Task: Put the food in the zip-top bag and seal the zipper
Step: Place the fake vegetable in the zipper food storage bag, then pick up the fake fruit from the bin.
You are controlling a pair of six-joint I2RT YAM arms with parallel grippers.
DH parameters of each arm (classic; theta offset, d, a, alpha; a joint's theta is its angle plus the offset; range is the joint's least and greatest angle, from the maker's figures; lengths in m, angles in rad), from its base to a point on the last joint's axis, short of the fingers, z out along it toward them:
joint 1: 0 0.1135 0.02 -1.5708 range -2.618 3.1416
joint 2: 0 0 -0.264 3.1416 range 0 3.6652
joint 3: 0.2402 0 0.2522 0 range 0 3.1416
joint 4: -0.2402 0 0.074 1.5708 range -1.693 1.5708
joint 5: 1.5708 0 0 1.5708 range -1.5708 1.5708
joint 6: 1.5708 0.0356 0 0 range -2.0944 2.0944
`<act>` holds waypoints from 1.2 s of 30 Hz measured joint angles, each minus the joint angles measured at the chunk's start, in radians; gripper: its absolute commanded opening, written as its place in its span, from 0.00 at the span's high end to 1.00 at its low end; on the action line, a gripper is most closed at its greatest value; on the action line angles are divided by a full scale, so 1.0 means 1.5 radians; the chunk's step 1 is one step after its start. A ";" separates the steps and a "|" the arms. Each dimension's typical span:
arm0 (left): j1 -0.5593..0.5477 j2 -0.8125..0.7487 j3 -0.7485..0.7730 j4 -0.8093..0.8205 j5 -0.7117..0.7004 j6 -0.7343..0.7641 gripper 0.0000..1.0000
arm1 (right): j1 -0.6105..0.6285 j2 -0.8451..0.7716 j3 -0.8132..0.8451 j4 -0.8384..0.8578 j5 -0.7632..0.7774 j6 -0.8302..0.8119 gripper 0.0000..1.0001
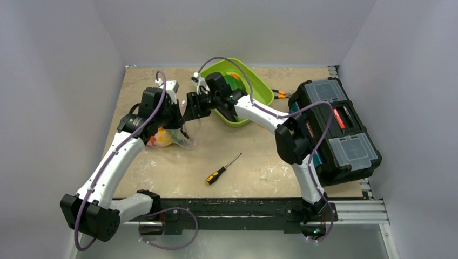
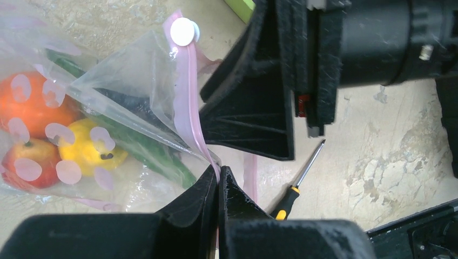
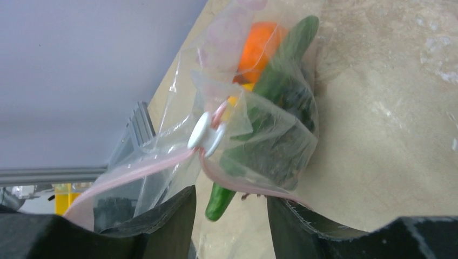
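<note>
Stretching open behind the left pincer (image 2: pixel 219 181) and right pincer (image 3: pixel 231 204), the table (image 1: pixel 259 156) carries the zip-top bag (image 2: pixel 124 81), bunched just ahead of them with the food (image 2: pixel 86 151) inside. The left pincer is clamped on the zipper (image 2: pixel 186 102) edge. The right pincer stands apart, straddling that strip just behind its white slider (image 3: pixel 207 133).

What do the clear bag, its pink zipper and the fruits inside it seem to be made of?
The bag looks like thin, soft plastic film. It is glossy and see-through, with creases and glare. The zipper seems to be a thicker, translucent pink plastic strip that bends smoothly, and it carries a hard-looking white slider. The fruits are probably moulded plastic, smooth and shiny. Whether they are hollow cannot be told.
</note>
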 measured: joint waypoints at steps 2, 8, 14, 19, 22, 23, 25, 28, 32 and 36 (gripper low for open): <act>0.000 0.000 0.000 0.000 -0.001 0.000 1.00 | 0.000 -0.023 -0.025 -0.003 0.012 -0.014 0.48; 0.000 0.000 0.000 -0.002 -0.001 0.000 1.00 | -0.009 -0.145 -0.124 -0.020 0.074 -0.066 0.48; 0.000 0.000 0.000 -0.002 0.000 0.000 1.00 | -0.076 -0.266 -0.232 0.009 0.093 -0.082 0.48; 0.000 0.000 0.000 -0.004 0.004 0.000 1.00 | -0.177 -0.291 -0.280 0.048 0.112 -0.073 0.46; 0.000 0.000 0.000 -0.004 0.005 0.000 1.00 | -0.216 -0.278 -0.281 0.049 0.186 -0.073 0.44; 0.000 0.000 0.000 -0.004 0.005 0.000 1.00 | -0.222 -0.270 -0.279 0.050 0.213 -0.074 0.42; 0.000 0.000 0.000 -0.004 0.006 0.000 1.00 | -0.225 -0.237 -0.254 0.040 0.271 -0.081 0.41; 0.000 0.000 0.000 -0.004 0.005 0.000 1.00 | -0.225 -0.150 -0.177 0.023 0.350 -0.103 0.40; 0.000 0.000 0.000 -0.004 0.005 0.000 1.00 | -0.227 -0.021 -0.055 -0.023 0.438 -0.144 0.40; 0.000 0.000 0.000 -0.004 0.004 0.000 1.00 | -0.234 0.049 -0.006 -0.048 0.494 -0.180 0.43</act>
